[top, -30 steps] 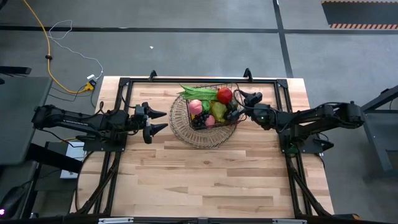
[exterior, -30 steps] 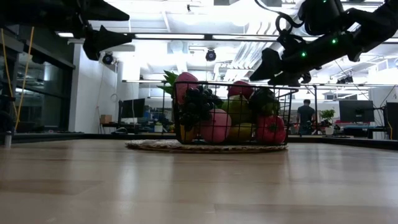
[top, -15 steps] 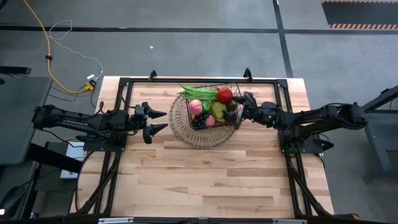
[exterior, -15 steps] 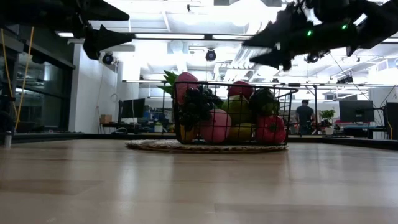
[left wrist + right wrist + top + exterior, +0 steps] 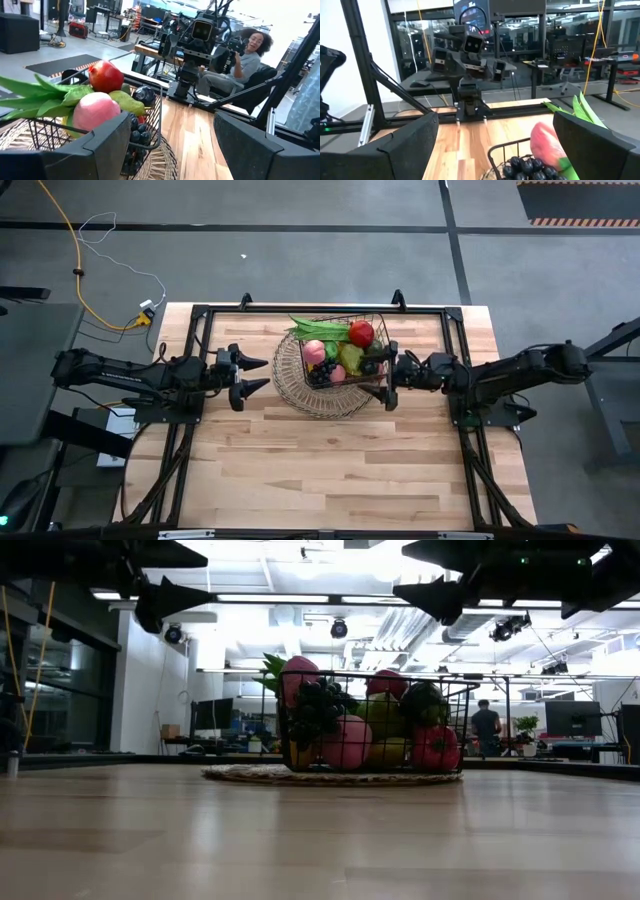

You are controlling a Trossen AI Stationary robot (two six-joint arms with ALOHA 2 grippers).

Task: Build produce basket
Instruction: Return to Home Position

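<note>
The basket (image 5: 456, 686) sits on the round wire dish (image 5: 298, 394) at the back middle of the table (image 5: 330, 470). It is full of produce:
- a red pomegranate (image 5: 361, 333) on top at the right rear
- a pink peach (image 5: 314, 352) on the left
- long green pods (image 5: 315, 328) sticking out over the back-left rim
- dark grapes (image 5: 316, 710) at the front left
- more red, pink and yellow pieces pressed against the front mesh

No produce lies loose on the table. The front half is bare wood, as are the strips on both sides of the dish.

The left gripper (image 5: 252, 374) is just left of the dish, with its fingers spread and nothing between them. The right gripper (image 5: 388, 378) is just beside the dish's right edge, close to the basket's right wall. Its fingers are spread wide and hold nothing. In the low view both grippers hang above the height of the basket rim, touching nothing.
</note>
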